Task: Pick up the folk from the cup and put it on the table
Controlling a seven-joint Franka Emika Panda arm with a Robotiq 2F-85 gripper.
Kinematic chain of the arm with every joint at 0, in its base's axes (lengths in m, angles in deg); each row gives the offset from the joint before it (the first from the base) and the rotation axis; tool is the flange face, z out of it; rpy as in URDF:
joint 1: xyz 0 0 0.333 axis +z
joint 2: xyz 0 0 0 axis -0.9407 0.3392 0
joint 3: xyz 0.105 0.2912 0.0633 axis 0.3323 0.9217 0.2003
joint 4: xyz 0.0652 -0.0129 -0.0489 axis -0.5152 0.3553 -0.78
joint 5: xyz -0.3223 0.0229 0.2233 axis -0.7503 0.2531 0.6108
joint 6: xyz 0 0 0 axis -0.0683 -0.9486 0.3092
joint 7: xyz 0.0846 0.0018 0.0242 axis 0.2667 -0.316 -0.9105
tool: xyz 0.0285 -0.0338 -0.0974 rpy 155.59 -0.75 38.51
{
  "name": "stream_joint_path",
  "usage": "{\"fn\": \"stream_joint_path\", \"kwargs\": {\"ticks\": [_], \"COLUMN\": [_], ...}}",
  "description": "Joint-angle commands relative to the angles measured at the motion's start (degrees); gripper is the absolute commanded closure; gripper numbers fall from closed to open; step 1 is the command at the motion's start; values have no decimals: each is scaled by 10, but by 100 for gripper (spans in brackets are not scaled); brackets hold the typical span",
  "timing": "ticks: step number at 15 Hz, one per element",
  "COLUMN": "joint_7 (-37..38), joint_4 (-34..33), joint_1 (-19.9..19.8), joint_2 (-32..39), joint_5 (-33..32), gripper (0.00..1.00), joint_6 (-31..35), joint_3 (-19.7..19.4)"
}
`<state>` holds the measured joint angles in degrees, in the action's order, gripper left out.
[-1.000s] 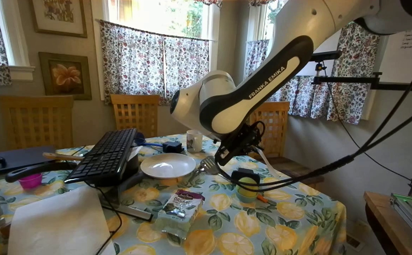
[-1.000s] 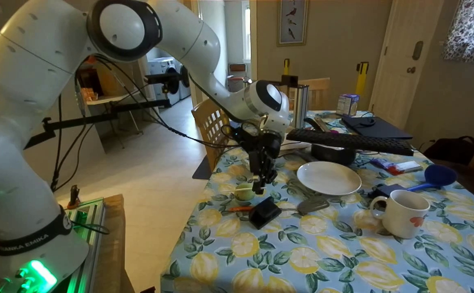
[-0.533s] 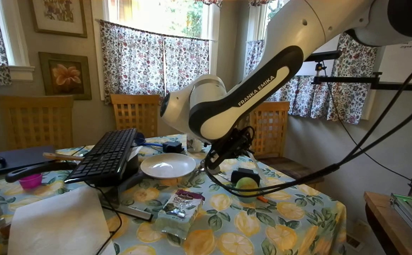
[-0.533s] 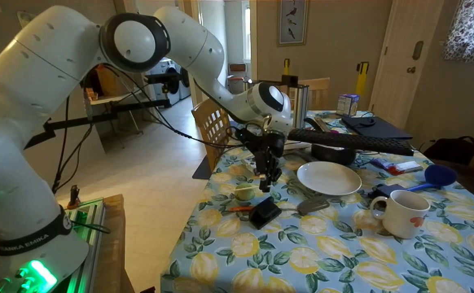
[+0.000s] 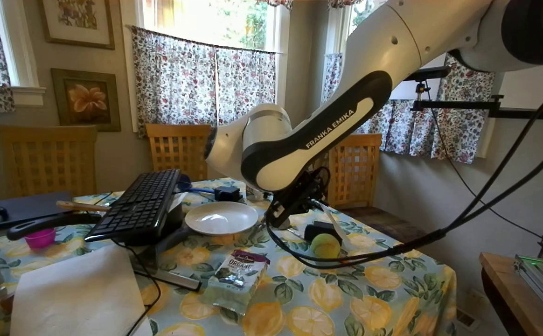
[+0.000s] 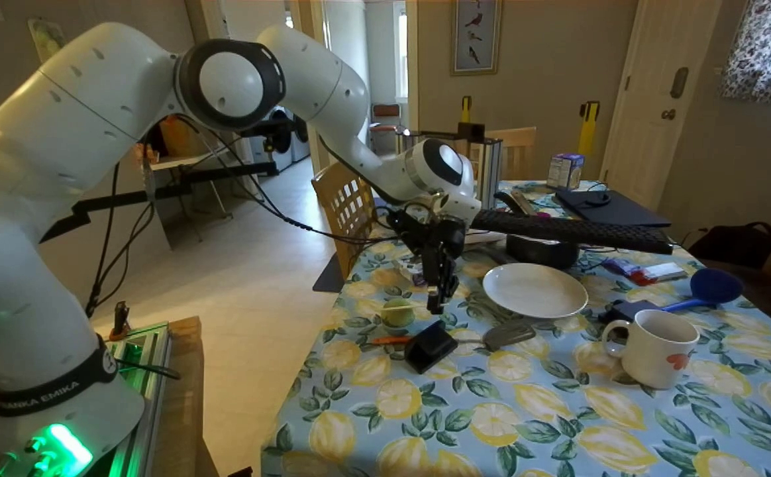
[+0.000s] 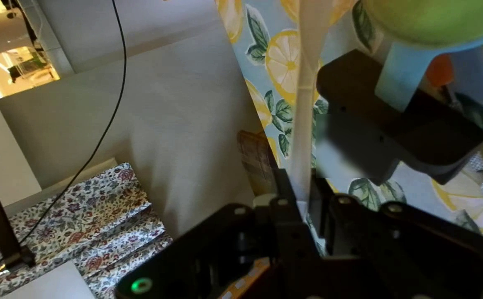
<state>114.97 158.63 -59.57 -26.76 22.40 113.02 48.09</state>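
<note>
Standing nearest on the worktop point(image 6: 458, 424), as seen in an exterior view, is the white cup point(image 6: 658, 348), to the near right of the white plate point(image 6: 535, 290); its wall carries a red heart mark. To the near left of the plate lies the black block point(image 6: 430, 348). The slotted spatula point(image 6: 508, 334) lies just in front of the plate. Left of the plate, the gripper point(image 7: 301, 182) clamps the pale utensil point(image 7: 306, 108), holding it above the worktop and well apart from the cup. The free end of the utensil points away from the plate; its shape cannot be made out. Farther left of the plate rests the yellow-green round item point(image 6: 397, 318). Right of the plate lies the blue ladle point(image 6: 717, 286). Beyond the plate, the black keyboard point(image 6: 574, 232) stands raised off the worktop. Farthest past the plate stands the purple-and-white box point(image 6: 565, 171).
</note>
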Motion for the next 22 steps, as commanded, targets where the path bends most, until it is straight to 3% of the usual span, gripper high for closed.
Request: {"fn": "stream_joint_path", "kwargs": {"ticks": [1, 10, 22], "joint_7": [-35, -157, -165], "joint_4": [-40, -51, -181], "joint_1": [7, 40, 39], "joint_2": [25, 39, 140], "joint_5": [10, -14, -9], "gripper": [96, 96, 96], "joint_6": [-21, -94, -115], "joint_3": [-8, -9, -47]}}
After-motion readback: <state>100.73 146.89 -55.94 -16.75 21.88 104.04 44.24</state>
